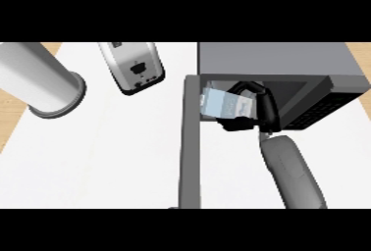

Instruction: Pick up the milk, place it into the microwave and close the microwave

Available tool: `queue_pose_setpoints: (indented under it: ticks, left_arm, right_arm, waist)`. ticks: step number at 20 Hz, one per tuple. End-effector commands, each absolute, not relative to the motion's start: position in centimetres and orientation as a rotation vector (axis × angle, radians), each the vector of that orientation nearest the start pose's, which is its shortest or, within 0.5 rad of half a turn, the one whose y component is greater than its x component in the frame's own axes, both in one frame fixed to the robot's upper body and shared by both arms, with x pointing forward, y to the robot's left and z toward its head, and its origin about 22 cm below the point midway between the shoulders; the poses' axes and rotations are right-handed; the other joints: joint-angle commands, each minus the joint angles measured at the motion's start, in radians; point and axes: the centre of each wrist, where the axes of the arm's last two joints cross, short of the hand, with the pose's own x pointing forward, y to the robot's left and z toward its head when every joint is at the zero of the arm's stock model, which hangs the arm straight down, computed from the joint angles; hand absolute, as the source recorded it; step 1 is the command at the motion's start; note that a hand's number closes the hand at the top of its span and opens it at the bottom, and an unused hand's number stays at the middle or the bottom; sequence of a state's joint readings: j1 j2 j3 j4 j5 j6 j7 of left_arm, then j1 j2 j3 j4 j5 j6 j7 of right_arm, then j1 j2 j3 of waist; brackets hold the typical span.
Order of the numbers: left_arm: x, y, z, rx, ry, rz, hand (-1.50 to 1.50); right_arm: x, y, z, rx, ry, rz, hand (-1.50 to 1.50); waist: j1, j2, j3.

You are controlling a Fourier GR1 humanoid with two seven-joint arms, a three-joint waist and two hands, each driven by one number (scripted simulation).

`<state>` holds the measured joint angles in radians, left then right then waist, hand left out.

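looking from left to right, a big grey can (39,78) stands at about ten o'clock on the white counter (109,157). next to it, near eleven o'clock, lies a shiny toaster (134,66). then comes the microwave door (191,142), swung wide open and sticking out toward six o'clock. the microwave (279,61) sits at one o'clock with its dark mouth open.

the milk (226,104) is a small pale blue carton, right at the mouth of the microwave, just past the door's hinge side. it looks tilted. the right hand (257,105) has its black fingers curled round the milk and is holding it. i cannot tell if the carton is touching the microwave floor yet. the left hand does not show at all.

the job now is to put the milk inside. to do it well, i think the hand should go a bit deeper, toward one o'clock, so the carton is fully past the door line. it should stand the milk up straight before letting go, or it may tip over. then the fingers should open slowly and the arm should pull back out toward five o'clock without bumping the carton. the door can only shut once the arm is out.
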<state>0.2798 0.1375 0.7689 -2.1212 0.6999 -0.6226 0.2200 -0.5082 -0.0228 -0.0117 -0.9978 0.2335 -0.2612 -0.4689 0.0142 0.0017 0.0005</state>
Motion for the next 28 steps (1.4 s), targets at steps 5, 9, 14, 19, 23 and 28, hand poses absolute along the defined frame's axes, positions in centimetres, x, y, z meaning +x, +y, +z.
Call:
queue_pose_setpoints:
  ticks: [5, 9, 14, 19, 23, 28]
  left_arm:
    - [12.3, 39.7, 12.0, -0.017, -1.940, 0.012, -1.50]
    - [11.9, 39.8, 12.4, -0.031, -1.941, -0.001, -1.50]
    - [10.9, 40.0, 11.2, -0.063, -1.933, -0.003, -1.50]
    - [12.3, 40.4, 11.1, -0.076, -1.957, -0.033, -1.50]
    - [13.5, 39.9, 11.1, -0.073, -1.950, -0.031, -1.50]
    - [14.3, 39.8, 11.3, -0.093, -1.945, -0.048, -1.50]
  right_arm:
    - [40.9, -17.1, 1.6, -0.435, -1.907, 0.367, 1.50]
    - [42.9, -17.7, 3.5, -0.515, -1.888, 0.374, 1.50]
    - [42.4, -18.0, 1.3, -0.605, -1.878, 0.341, 1.50]
    - [43.9, -18.3, 3.7, -0.815, -1.868, 0.316, 1.50]
    - [44.4, -19.6, 4.5, -0.951, -1.918, 0.427, 1.50]
    - [44.0, -23.5, 3.9, -1.060, -1.886, 0.459, 1.50]
  waist:
    - [0.015, 0.011, 0.000]
    - [0.030, 0.016, 0.001]
    - [0.057, 0.024, 0.002]
    - [0.079, 0.036, 0.001]
    - [0.085, 0.044, 0.001]
    - [0.097, 0.059, 0.003]
